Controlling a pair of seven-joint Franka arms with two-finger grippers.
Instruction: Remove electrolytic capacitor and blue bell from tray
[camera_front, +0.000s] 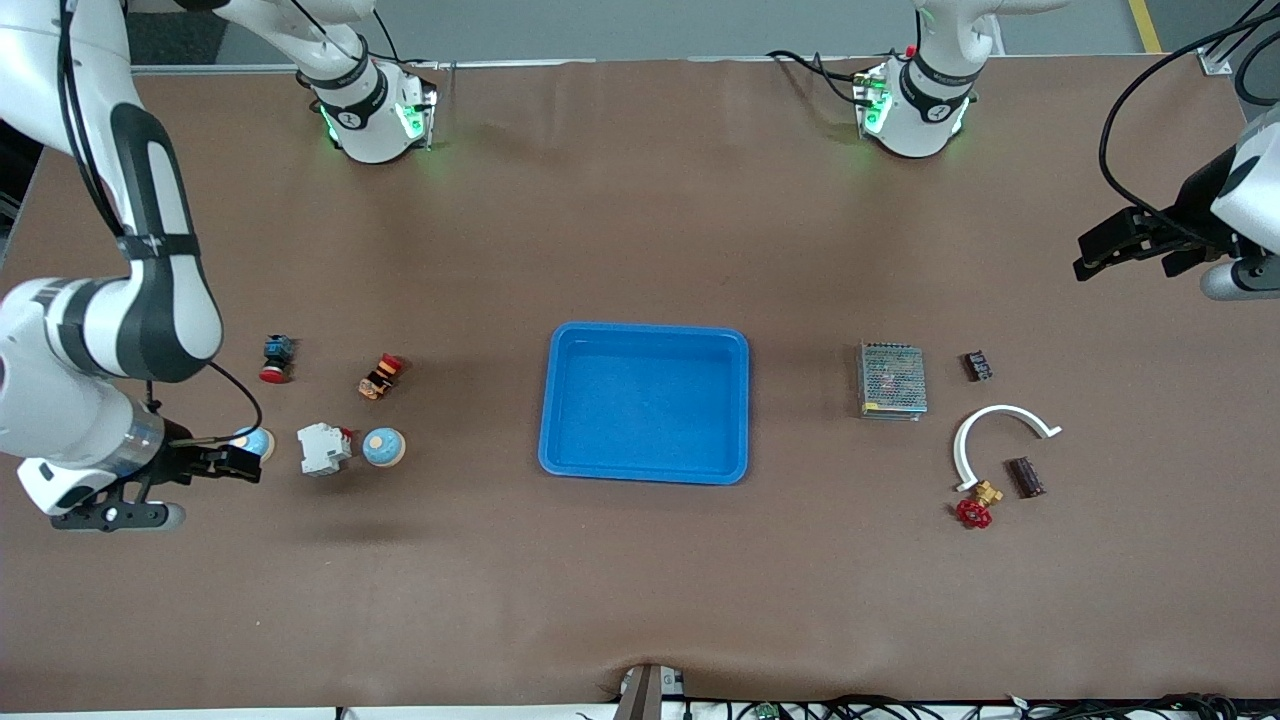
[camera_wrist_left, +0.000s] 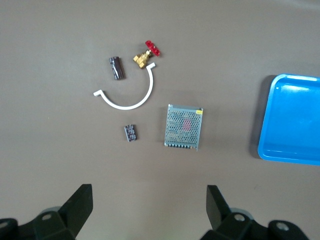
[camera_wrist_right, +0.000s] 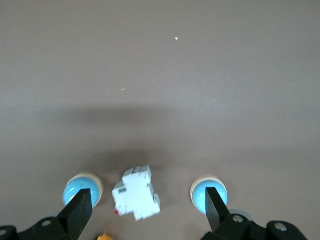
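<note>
The tray (camera_front: 645, 402) sat empty at mid-table, so the job looked done to me: both parts were already out and nothing remained but for the arms to pull clear.

Nearest the camera lay the red-handled brass valve (camera_front: 977, 505) and just beside it the capacitor (camera_front: 1026, 477), a dark ribbed cylinder, toward the left arm's end. A white plastic arc (camera_front: 995, 438) curved next to them.

At the right arm's end two glossy blue domed bells (camera_front: 384, 447) flanked a white blocky breaker (camera_front: 324, 448). The right gripper (camera_front: 238, 460) hovered over one bell (camera_front: 254, 441), fingers apart, holding nothing.

Farther off sat the grey mesh box (camera_front: 891, 379). The left gripper (camera_front: 1120, 243) hung over bare table, fingers apart, empty.
</note>
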